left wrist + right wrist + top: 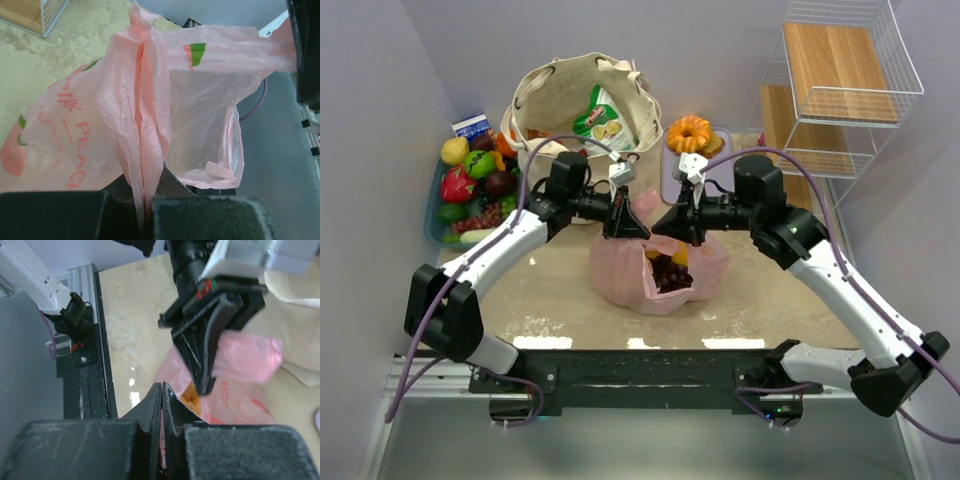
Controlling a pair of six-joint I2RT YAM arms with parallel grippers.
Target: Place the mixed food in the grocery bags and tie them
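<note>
Pale lavender-grey walls (380,80) close in my bench left, back and right. Beige mottled tabletop (560,300), with bright glare patches (542,342) along its near edge. White wire shelf rack with light wooden boards (840,90) back right. Black metal rail (620,365) fronts the table, dull grey floor (620,440) below.

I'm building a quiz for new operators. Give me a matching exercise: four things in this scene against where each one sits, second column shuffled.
1. pink bag
2. canvas tote
3. ring cake
4. wire rack

A. back right corner
B. at the back, green packet inside
C. centre of the table
D. just right of the tote

Pairs: 1-C, 2-B, 3-D, 4-A
</note>
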